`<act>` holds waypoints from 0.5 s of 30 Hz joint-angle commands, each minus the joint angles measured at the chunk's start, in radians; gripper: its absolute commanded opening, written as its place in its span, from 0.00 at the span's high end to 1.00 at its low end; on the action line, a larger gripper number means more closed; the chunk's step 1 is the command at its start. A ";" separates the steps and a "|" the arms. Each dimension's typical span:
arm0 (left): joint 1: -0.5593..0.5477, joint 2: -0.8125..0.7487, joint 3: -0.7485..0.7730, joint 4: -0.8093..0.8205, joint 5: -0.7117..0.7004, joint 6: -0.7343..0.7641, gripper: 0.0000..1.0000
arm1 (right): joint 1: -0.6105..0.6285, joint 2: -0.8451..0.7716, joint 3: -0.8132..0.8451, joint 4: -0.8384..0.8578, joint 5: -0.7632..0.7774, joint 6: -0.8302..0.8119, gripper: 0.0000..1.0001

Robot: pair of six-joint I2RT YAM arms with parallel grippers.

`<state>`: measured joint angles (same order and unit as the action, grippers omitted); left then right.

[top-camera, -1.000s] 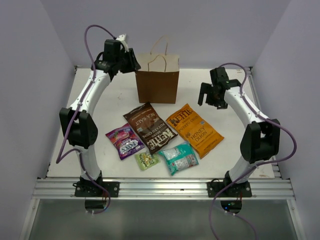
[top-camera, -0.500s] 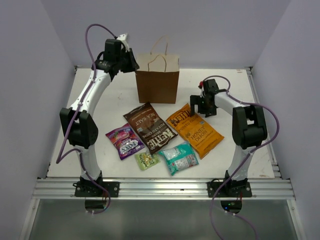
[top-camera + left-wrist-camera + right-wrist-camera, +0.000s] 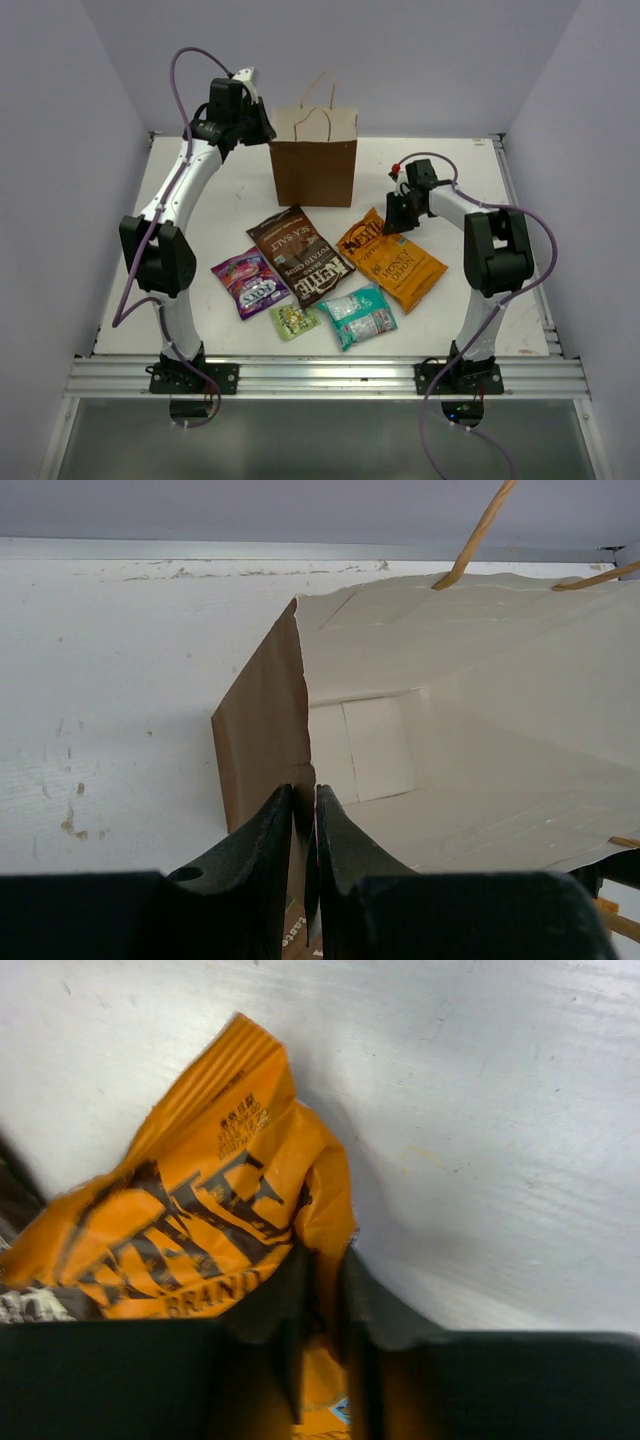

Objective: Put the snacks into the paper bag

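Right wrist view: the right tool [image 3: 322, 1265] is clenched on an edge of the orange chip bag [image 3: 200, 1210], which lies on the bench [image 3: 500, 1110]. The left tool [image 3: 305, 805] pinches the rim of the paper bag [image 3: 262, 735].

Top view is nicely lit: soft, even light from above, no harsh glare anywhere. The white table [image 3: 230, 215] is bright but not blown out, and the paper bag [image 3: 315, 175] only throws a faint, fuzzy shadow at its base. Walls come out with a lilac tint.

Left wrist cam is sharp on the bag's pale inside, which is nearly washed out. The left gripper [image 3: 303, 798] is almost pure black, with little detail.

Right wrist cam is the worst. The orange chip bag [image 3: 200, 1210] is soft with smeared print, the right gripper [image 3: 322, 1295] is a dark blurry blob, and a grey shadow runs along the bag's right edge.
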<state>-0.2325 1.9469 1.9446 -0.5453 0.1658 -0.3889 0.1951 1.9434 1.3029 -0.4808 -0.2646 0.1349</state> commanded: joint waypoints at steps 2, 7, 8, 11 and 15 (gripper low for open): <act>-0.005 0.007 0.040 -0.010 -0.014 0.027 0.83 | 0.003 0.011 -0.011 -0.031 -0.074 -0.009 1.00; -0.005 0.004 0.034 -0.015 -0.014 0.031 0.87 | 0.000 -0.012 0.036 -0.108 0.031 -0.004 1.00; -0.005 0.004 0.031 -0.015 -0.014 0.035 0.88 | 0.000 -0.044 0.054 -0.126 0.056 -0.003 1.00; -0.005 -0.002 0.025 -0.013 -0.006 0.038 0.90 | 0.004 -0.127 0.203 -0.231 0.210 0.000 1.00; -0.005 -0.006 0.019 -0.010 0.003 0.042 0.94 | 0.004 -0.181 0.517 -0.338 0.389 -0.017 1.00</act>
<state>-0.2325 1.9472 1.9446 -0.5488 0.1600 -0.3729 0.2012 1.9221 1.5806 -0.7570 -0.0650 0.1368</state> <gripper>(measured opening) 0.067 0.045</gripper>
